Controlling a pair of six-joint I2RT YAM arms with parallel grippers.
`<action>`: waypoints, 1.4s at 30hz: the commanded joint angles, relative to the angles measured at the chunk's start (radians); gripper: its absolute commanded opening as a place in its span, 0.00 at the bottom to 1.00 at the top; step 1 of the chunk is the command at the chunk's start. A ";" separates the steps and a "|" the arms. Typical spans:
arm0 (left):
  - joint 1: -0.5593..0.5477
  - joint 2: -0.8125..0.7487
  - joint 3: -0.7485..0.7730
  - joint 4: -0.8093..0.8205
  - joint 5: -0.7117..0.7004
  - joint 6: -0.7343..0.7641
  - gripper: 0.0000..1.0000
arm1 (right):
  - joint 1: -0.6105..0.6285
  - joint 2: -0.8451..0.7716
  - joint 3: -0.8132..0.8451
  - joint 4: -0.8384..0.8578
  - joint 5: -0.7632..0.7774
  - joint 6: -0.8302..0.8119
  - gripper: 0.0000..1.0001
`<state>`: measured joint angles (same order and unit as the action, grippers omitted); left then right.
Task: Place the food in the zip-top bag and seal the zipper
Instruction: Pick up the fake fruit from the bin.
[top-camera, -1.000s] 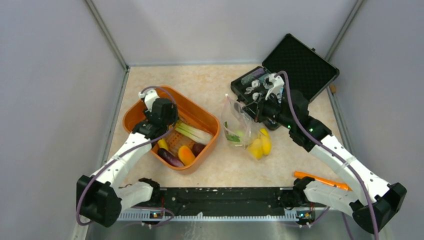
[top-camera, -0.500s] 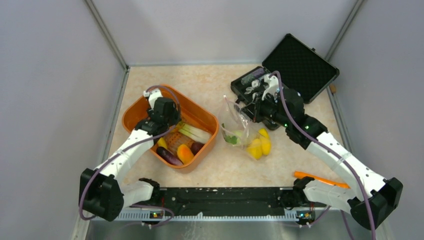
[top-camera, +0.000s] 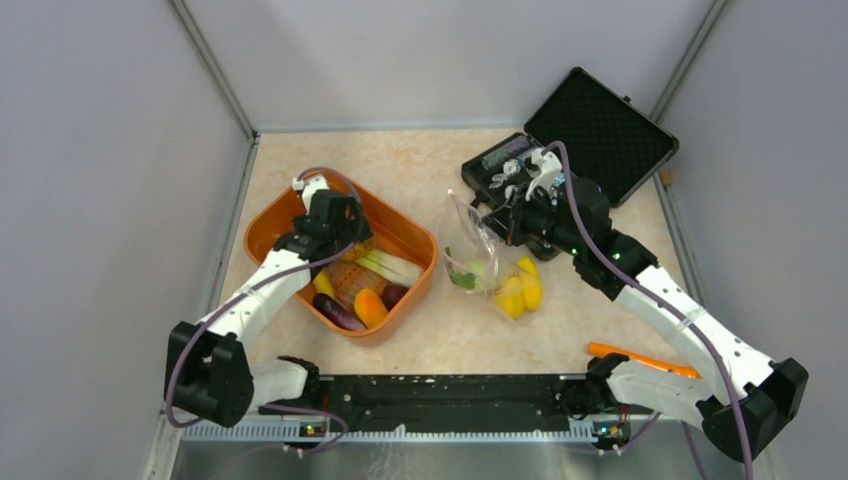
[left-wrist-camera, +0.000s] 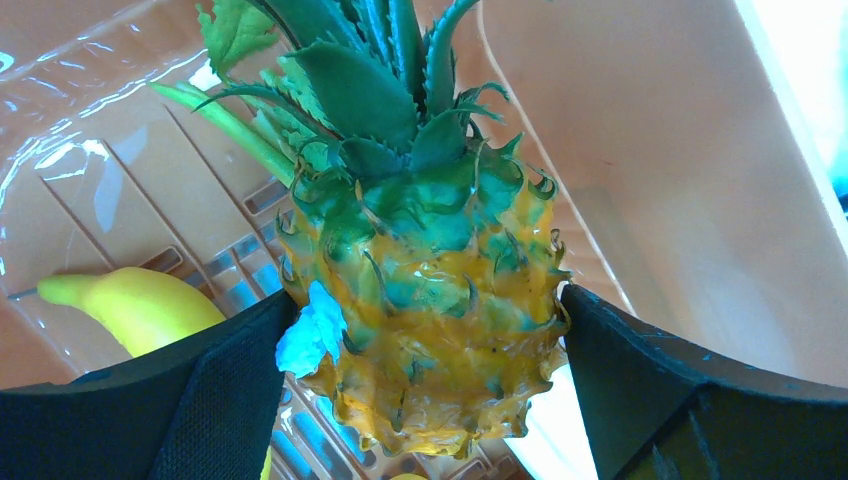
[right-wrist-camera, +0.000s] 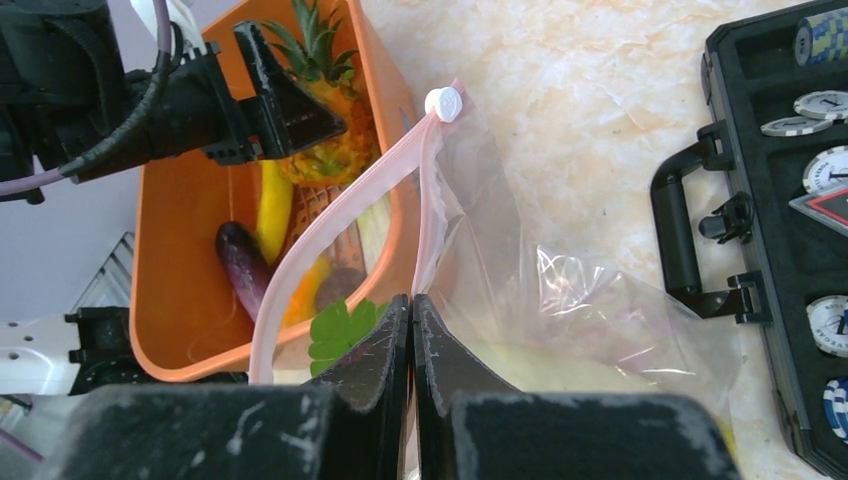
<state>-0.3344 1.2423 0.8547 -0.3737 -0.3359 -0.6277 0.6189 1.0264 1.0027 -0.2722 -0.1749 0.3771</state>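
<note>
Left claw (left-wrist-camera: 425, 306) astride pineapple (left-wrist-camera: 440, 250), contact unclear.

Bright even light, faint shadows, white glare on tub (left-wrist-camera: 100, 170), sheen on zip-top bag (right-wrist-camera: 590, 300), overexposed left-wrist corner.

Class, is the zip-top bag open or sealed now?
Open: the zipper has its two pink sides spread apart; the right gripper pinches one edge.

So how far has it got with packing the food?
Done: lemons sit inside the bag, whose edge the right gripper pinches. In hand: the left gripper brackets the pineapple in the tub. To do: banana, eggplant and stalk lie in the tub, and the zipper strip gapes open.
</note>
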 joint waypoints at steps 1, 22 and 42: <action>0.045 -0.004 0.029 0.000 0.129 0.032 0.99 | -0.004 -0.043 0.007 0.049 -0.024 0.032 0.00; 0.123 -0.102 0.116 -0.113 0.241 0.127 0.99 | -0.004 -0.086 -0.016 0.043 -0.034 0.059 0.00; -0.181 0.056 0.148 -0.527 0.352 0.293 0.99 | -0.004 -0.074 -0.006 0.043 -0.048 0.051 0.00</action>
<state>-0.4702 1.1877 0.9398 -0.7498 0.1596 -0.3489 0.6189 0.9600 0.9878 -0.2695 -0.2085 0.4297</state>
